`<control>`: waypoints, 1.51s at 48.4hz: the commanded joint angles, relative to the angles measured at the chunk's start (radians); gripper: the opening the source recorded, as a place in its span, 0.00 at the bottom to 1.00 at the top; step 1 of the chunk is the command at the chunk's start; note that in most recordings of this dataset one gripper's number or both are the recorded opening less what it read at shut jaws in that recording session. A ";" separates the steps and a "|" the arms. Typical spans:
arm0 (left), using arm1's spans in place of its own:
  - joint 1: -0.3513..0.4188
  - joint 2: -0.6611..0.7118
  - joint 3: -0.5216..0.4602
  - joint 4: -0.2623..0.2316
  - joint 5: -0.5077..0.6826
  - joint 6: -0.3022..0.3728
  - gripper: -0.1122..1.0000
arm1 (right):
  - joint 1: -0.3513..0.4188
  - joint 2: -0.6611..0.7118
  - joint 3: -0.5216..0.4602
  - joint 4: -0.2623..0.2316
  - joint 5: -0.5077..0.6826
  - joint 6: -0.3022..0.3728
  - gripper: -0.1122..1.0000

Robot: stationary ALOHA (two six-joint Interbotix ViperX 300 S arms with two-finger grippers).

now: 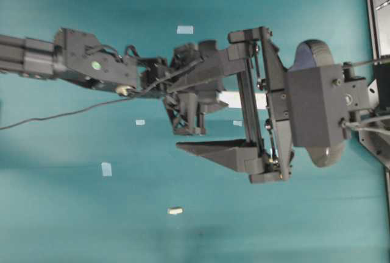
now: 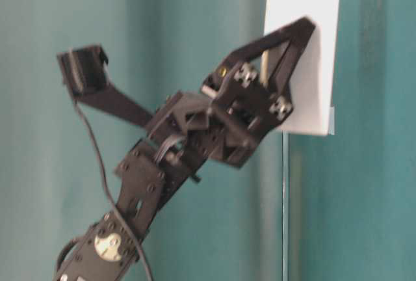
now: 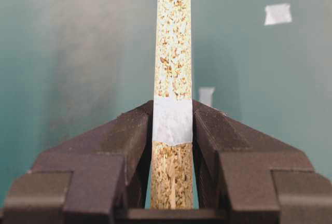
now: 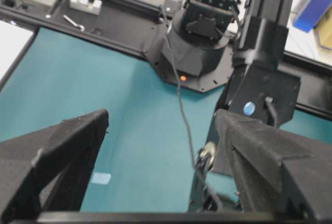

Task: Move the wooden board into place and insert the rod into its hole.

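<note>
While the teal table [image 1: 73, 214] fills every view, the two black arms take up most of the overhead picture. From the right, the right gripper [image 1: 228, 92] reaches toward the middle with its jaws spread wide and nothing between them; in its own wrist view the two dark fingers [image 4: 57, 151] stand far apart over bare teal cloth, looking toward the other arm's base at the far edge.

From the left, the left gripper [image 3: 173, 130] comes in at a slant and is clamped on the wooden board [image 3: 173, 37]. In the left wrist view the board stands on edge between the pads, its speckled chipboard edge running away from the camera, with a pale tape patch wrapped round it right at the grip. In the table-level view the board's white face [image 2: 305, 27] rises above the jaws. In the overhead view only a short pale stretch of it [image 1: 231, 98] shows between the two grippers.

Well apart from both grippers, the rod [image 1: 175, 211] lies alone on the table on the near side. Several small pale blue tape squares [image 1: 184, 30] are scattered across the cloth. No view shows the hole.
</note>
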 commanded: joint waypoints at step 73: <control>-0.037 0.204 -0.160 0.000 -0.069 -0.121 0.33 | -0.002 -0.020 -0.008 -0.002 -0.008 0.002 0.97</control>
